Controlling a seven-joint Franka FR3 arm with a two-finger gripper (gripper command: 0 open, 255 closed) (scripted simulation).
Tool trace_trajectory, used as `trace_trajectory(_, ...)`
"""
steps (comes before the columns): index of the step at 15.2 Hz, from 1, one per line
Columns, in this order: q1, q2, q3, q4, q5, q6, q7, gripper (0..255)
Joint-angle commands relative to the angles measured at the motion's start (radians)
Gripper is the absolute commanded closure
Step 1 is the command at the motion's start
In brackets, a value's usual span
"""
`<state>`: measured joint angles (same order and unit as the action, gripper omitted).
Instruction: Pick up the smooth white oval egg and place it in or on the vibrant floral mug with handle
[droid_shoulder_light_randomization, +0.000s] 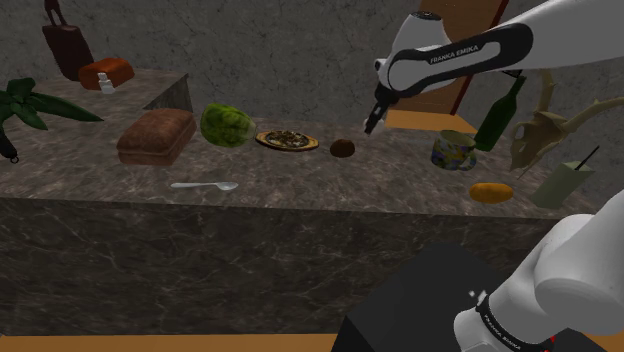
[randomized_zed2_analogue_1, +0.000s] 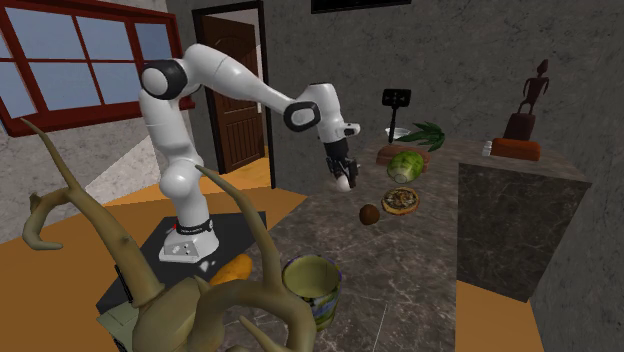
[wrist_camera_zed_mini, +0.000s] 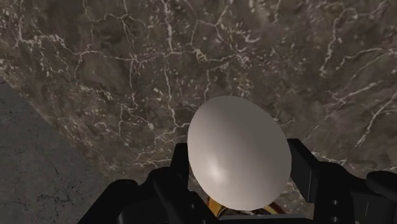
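A smooth white egg (wrist_camera_zed_mini: 238, 153) sits clasped between my two black fingers (wrist_camera_zed_mini: 304, 170), and my gripper (wrist_camera_zed_mini: 240, 175) is shut on it above the dark marble counter (wrist_camera_zed_mini: 127, 76). In the shoulder view my gripper (droid_shoulder_light_randomization: 372, 122) hangs a little above the counter, up and to the right of a small brown round thing (droid_shoulder_light_randomization: 342, 148). The floral mug (droid_shoulder_light_randomization: 453, 152) stands upright on the counter further to that view's right, apart from the gripper. The second exterior view has the mug (randomized_zed2_analogue_1: 312, 290) near the front and my gripper (randomized_zed2_analogue_1: 343, 180) further back.
On the counter in the shoulder view lie a brown loaf (droid_shoulder_light_randomization: 156, 136), a green cabbage (droid_shoulder_light_randomization: 226, 125), a plate of food (droid_shoulder_light_randomization: 287, 140) and a white spoon (droid_shoulder_light_randomization: 205, 185). Right of the mug are a green bottle (droid_shoulder_light_randomization: 498, 115), an orange bun (droid_shoulder_light_randomization: 490, 192) and an antler-like piece (droid_shoulder_light_randomization: 545, 130).
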<state>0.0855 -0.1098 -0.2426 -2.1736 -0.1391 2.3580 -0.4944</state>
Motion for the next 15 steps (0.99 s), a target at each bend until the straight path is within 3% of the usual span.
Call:
trace_trajectory(1,0.001,-0.009,0.002,0.016,-0.001,-0.026,0.001,255)
trace_trajectory(8,0.003,-0.032,0.006,0.078,0.001,-0.11,-0.005,255)
trace_trajectory(15,-0.061,-0.106,-0.093,0.007,0.014,-0.096,-0.173,255)
